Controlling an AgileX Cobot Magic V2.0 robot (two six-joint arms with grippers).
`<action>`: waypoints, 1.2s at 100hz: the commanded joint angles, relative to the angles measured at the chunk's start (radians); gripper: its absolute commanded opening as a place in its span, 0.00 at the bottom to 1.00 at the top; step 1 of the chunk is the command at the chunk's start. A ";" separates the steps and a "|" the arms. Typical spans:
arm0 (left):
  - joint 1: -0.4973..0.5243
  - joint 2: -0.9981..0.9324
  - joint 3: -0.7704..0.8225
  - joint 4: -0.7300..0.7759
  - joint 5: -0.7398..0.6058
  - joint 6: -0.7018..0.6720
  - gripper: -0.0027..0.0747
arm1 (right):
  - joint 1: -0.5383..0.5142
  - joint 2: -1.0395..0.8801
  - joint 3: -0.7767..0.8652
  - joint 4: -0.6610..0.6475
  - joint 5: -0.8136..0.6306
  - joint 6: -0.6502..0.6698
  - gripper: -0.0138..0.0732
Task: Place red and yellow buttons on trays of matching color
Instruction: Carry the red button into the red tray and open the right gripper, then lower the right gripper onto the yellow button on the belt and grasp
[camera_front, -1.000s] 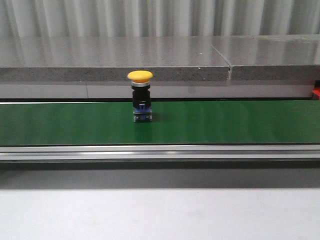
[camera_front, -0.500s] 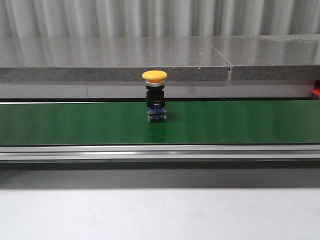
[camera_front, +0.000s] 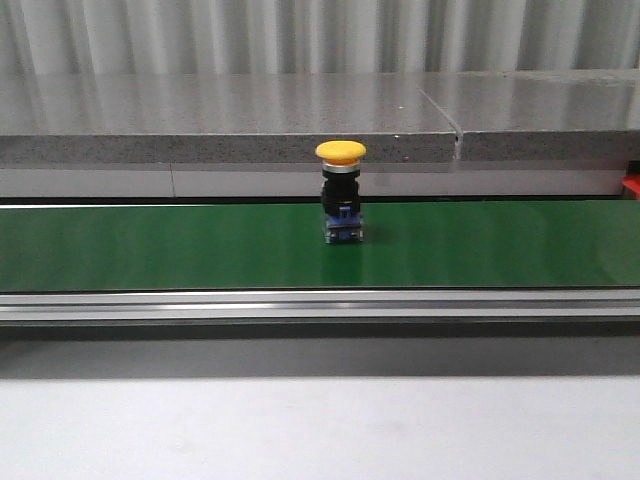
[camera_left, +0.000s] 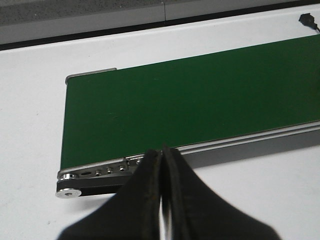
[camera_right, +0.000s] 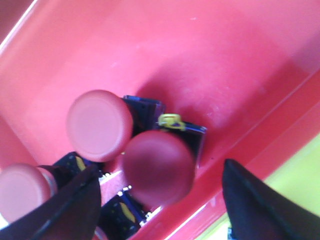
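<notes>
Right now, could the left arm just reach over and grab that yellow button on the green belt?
Probably not at once: the left gripper is shut, hovering near the green belt's end, where no yellow button shows.

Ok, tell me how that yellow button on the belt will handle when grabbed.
The yellow button looks top-heavy: a wide cap over a narrow body, so a sideways nudge may tip it. It seems rigid plastic. The smooth domed cap could slip; gripping the squarer base is probably safer.

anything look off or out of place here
Nothing stands out. The yellow button stands upright on the green conveyor belt. The red buttons sit in the red tray, matching color, under the open right gripper.
</notes>
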 joint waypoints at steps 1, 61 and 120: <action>-0.008 0.002 -0.026 -0.009 -0.066 -0.006 0.01 | -0.004 -0.089 -0.024 0.012 -0.041 -0.005 0.76; -0.008 0.002 -0.026 -0.009 -0.066 -0.006 0.01 | 0.160 -0.463 0.187 0.003 -0.059 -0.085 0.76; -0.008 0.002 -0.026 -0.009 -0.068 -0.006 0.01 | 0.547 -0.689 0.229 0.003 0.117 -0.109 0.76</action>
